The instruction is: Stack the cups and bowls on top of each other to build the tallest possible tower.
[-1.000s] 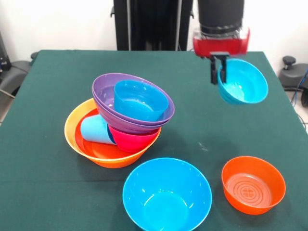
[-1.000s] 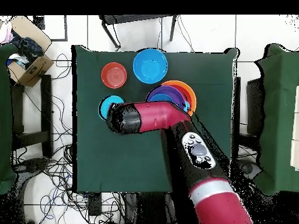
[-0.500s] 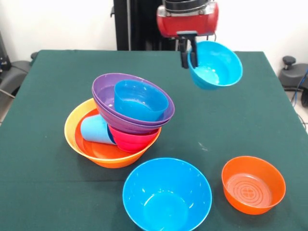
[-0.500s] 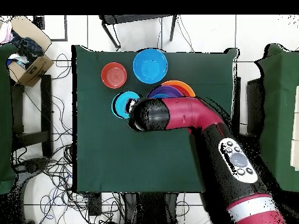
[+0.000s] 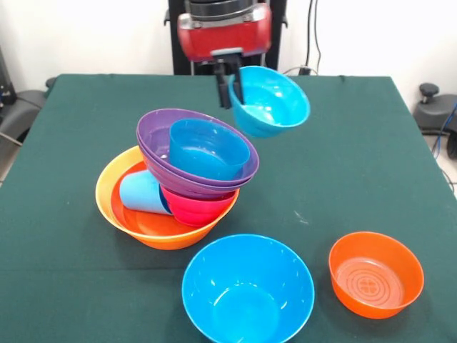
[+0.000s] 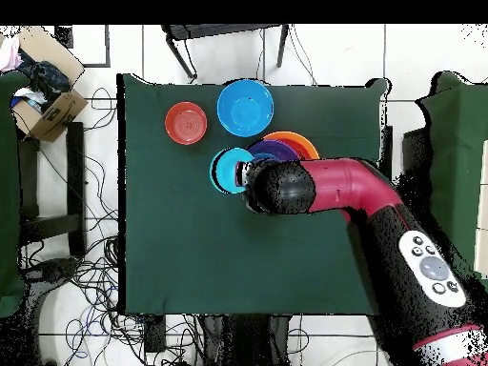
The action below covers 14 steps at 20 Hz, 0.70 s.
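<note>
My gripper (image 5: pixel 230 84) is shut on the rim of a small cyan bowl (image 5: pixel 270 101), which hangs tilted in the air just right of and above the tower (image 5: pixel 187 179). The tower leans: an orange bowl (image 5: pixel 114 193) is the base, a red-orange bowl (image 5: pixel 143 223) lies in it, then a magenta bowl (image 5: pixel 196 209), purple bowls (image 5: pixel 157 143) and a blue bowl (image 5: pixel 207 148) on top. The light blue cup (image 5: pixel 143 193) lies on its side inside the base. In the overhead view the arm (image 6: pixel 315 188) hides most of the tower; the cyan bowl (image 6: pixel 225 172) shows left of it.
A large blue bowl (image 5: pixel 247 289) stands at the front edge of the green table (image 5: pixel 371 164), with a small orange bowl (image 5: pixel 375 273) to its right. In the overhead view a cardboard box (image 6: pixel 48 95) sits beside the table.
The gripper has carried the cyan bowl leftward in the front view, from the table's right side to just beside the tower's top. The other bowls have not moved.
</note>
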{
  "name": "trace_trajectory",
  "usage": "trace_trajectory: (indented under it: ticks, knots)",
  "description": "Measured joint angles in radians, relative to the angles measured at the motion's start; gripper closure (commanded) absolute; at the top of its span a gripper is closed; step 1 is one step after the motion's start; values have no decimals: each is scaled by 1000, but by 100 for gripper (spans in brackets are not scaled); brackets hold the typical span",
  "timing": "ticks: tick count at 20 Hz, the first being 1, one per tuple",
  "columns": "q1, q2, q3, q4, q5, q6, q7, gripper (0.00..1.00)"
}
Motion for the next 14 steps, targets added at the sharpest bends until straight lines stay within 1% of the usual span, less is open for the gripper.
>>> trace_trajectory:
  ticks: [6,10,14]
  knots:
    - [-79,19,41,0,-61,0,-125,100]
    - [-100,28,51,-1,-89,0,-148,100]
    - [-101,39,59,-6,-119,0,-148,100]
